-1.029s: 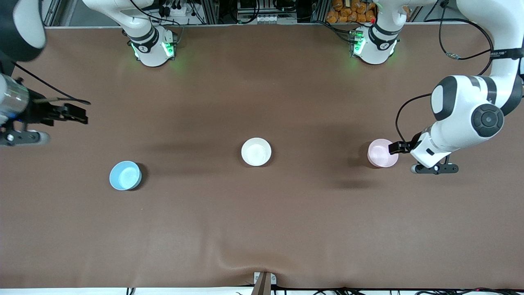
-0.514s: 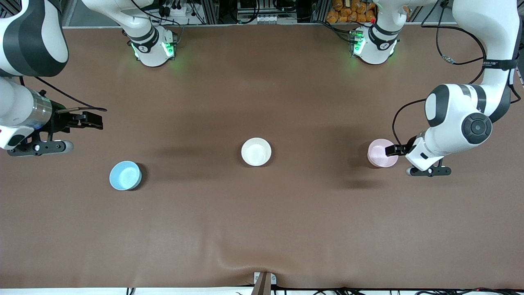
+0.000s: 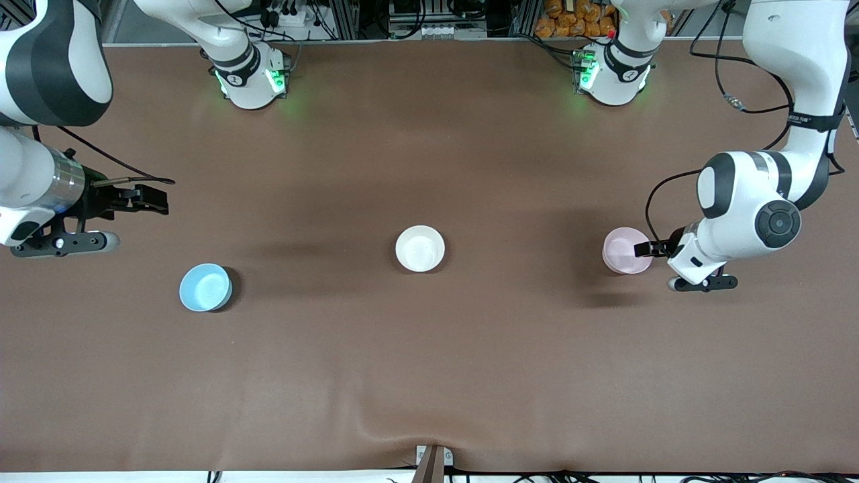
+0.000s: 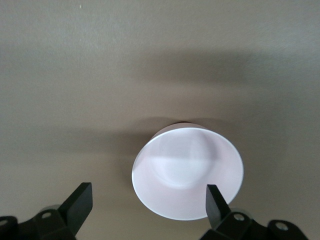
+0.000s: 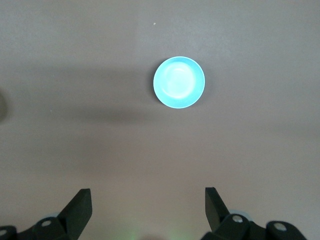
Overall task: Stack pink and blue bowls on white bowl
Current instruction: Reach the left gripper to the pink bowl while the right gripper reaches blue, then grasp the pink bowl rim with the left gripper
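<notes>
table [image 3: 429,369]: brown cloth | edge: metal frame [image 3: 376,17], cables [image 3: 295,13]

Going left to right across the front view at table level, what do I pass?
Open right gripper over the tablecloth → glossy sky-blue round bowl → glossy off-white round bowl → glossy pale pink round bowl → open left gripper at the pink bowl's rim.
</notes>
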{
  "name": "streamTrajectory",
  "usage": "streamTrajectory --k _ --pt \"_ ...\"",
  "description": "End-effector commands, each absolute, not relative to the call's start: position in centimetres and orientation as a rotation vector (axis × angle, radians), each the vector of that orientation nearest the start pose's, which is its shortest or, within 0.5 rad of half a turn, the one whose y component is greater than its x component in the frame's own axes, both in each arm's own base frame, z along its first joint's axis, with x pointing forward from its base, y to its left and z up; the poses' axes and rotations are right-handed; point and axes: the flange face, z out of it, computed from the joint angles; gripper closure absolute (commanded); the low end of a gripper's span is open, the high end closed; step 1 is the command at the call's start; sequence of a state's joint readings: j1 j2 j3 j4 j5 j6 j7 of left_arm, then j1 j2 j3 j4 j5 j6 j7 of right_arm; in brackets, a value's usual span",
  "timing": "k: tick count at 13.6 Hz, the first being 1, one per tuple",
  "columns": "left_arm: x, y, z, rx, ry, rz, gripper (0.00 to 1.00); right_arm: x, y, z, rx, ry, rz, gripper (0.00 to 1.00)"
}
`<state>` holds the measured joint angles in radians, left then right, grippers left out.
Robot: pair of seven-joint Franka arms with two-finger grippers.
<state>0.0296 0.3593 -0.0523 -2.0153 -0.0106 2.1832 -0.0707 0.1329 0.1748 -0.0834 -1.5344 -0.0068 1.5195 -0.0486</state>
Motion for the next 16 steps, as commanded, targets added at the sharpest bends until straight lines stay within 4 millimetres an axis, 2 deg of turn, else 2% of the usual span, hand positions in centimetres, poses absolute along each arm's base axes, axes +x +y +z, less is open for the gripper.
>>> streamTrajectory --k 1,3,7,8,10,12,13,16 --pt "57.2 -0.6 24.4 -3.149 -0.089 0.291 0.0 58.4 3.1 54.0 -3.151 -0.148 0.276 0.0" --pt "56.7 -0.3 23.5 -3.147 -0.098 0.301 0.0 58.0 2.9 54.2 -3.149 -0.134 0.239 0.0" --pt "55.8 -0.3 22.3 -3.144 -0.098 0.325 0.0 55.0 2.7 53.4 -3.148 -0.073 0.106 0.0" --pt "55.7 -0.2 22.2 -3.144 -0.098 0.32 0.04 54.6 2.6 53.1 -3.147 -0.071 0.087 0.0" --pt "55.3 -0.2 21.7 -3.143 -0.097 0.322 0.2 54.8 1.7 52.4 -3.148 -0.047 0.084 0.0" --pt "55.1 -0.2 21.3 -3.142 -0.097 0.329 0.5 55.2 -0.6 51.6 -3.143 0.027 0.106 0.0" --pt "55.0 -0.2 21.2 -3.141 -0.097 0.334 0.6 55.7 -1.7 50.4 -3.128 0.071 0.141 0.0" --pt "55.1 -0.3 21.1 -3.141 -0.094 0.334 0.77 57.5 -2.6 48.6 -3.129 0.098 0.091 0.0"
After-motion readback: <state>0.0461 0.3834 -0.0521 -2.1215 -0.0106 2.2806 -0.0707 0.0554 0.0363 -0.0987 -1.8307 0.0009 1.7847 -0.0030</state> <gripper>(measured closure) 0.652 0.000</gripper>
